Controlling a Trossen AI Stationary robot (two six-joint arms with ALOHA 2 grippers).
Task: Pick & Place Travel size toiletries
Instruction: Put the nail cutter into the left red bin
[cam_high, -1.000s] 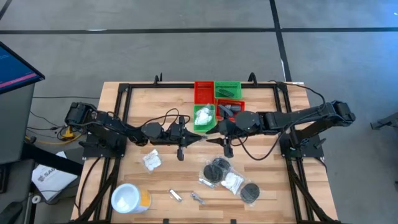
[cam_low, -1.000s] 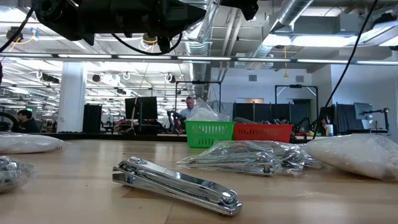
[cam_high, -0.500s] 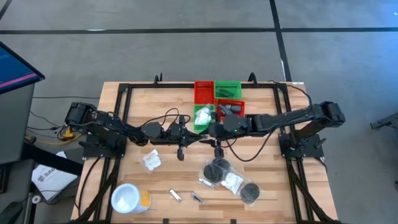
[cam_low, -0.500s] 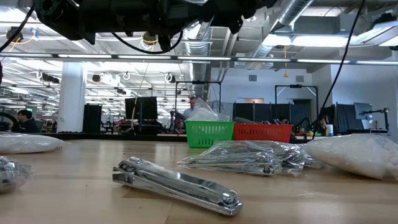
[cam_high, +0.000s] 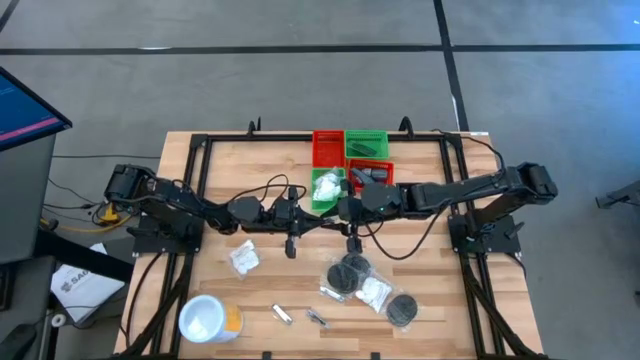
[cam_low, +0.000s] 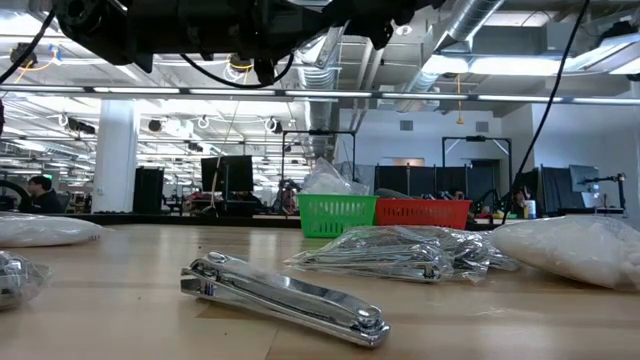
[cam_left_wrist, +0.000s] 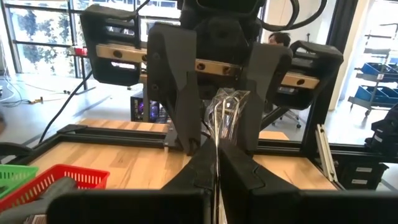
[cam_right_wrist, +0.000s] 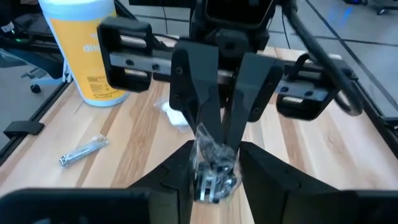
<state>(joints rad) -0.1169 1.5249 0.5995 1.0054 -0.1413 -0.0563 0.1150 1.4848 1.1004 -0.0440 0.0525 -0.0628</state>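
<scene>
Over the middle of the table (cam_high: 185, 150) the two arms meet nose to nose, just in front of the bins. The left gripper (cam_high: 312, 221) has its fingers pressed together on a clear-wrapped packet (cam_left_wrist: 227, 115) with something silver inside, holding it out level in the air. The right gripper (cam_high: 345, 213) faces it from the other side with its fingers (cam_right_wrist: 180, 177) spread, one on each side of the same packet; from where I stand I cannot tell whether they touch the wrap.

The other toiletries lie on the wood nearer the front edge. A white packet (cam_high: 243, 259) sits alone on the left side. To the right are two black discs (cam_high: 348, 272) bunched together, another white packet (cam_high: 373, 291) just beside them, and one more disc (cam_high: 403, 308) beyond that. Two thin silver pieces (cam_high: 283, 314) lie near the front, close to the white tub (cam_high: 205, 318) with its orange side.

At the back stand the red bin (cam_high: 328, 145) and green bin (cam_high: 366, 143); a second green bin (cam_high: 325, 190) holds a white packet
</scene>
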